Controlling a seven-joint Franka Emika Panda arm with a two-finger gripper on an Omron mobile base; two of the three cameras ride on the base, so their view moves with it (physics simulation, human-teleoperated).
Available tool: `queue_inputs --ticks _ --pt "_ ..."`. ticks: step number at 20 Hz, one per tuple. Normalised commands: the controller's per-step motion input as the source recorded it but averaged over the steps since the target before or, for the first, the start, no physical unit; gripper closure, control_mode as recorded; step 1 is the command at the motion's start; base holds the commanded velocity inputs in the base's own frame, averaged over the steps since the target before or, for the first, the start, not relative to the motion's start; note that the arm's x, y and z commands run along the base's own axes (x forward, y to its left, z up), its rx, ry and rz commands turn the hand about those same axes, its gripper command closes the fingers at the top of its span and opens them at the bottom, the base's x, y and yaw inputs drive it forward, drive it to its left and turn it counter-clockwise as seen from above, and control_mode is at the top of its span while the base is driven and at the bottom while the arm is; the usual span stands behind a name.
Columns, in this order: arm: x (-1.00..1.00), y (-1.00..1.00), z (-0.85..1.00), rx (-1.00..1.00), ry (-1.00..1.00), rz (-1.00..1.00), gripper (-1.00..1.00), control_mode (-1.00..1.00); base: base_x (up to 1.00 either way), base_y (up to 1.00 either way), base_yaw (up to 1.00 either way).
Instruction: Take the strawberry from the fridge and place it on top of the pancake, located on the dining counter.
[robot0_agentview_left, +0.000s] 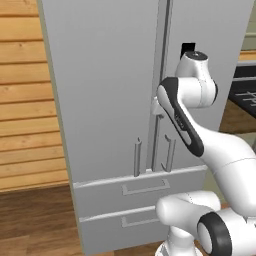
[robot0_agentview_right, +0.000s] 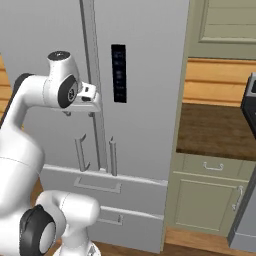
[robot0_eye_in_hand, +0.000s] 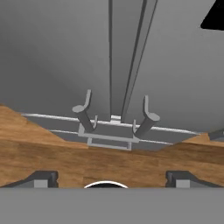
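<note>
the fridge (robot0_agentview_left: 110, 100) is shut, and the fingers (robot0_eye_in_hand: 109, 178) stand wide, holding nothing, high above its two bar handles (robot0_eye_in_hand: 116, 113). closing between the handles, at the door seam, would catch neither bar.

One fridge (robot0_agentview_left: 110, 100) with two tall doors, both shut. Two bar handles (robot0_agentview_left: 137, 157) stand side by side by the middle gap. Two drawers (robot0_agentview_left: 142, 192) sit below (each has its own flat handle). One black panel (robot0_agentview_right: 119, 73) is on the right door. One robot arm (robot0_agentview_left: 200, 130).
</note>
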Motion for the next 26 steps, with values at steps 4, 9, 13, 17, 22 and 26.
queue_inputs --ticks 4,9,13,17,22,26 --pt "0.00 0.00 0.00 0.00 0.00 0.00 -1.00 1.00 -0.09 -0.04 0.00" --pt "0.00 -0.21 -0.16 0.01 0.00 0.00 -1.00 -1.00 0.00 -0.13 0.00" --pt "0.00 -0.60 -0.61 0.05 0.00 0.00 -1.00 -1.00 0.00 0.00 0.00" --pt "0.14 -0.46 -0.68 0.03 0.05 0.00 -1.00 -1.00 0.00 0.00 0.00" --pt "0.25 -0.21 -0.48 0.00 0.01 0.00 -1.00 -1.00 0.00 0.00 0.00" --pt "0.46 -0.03 -0.42 0.00 0.00 0.00 -1.00 -1.00 0.00 0.00 0.00"
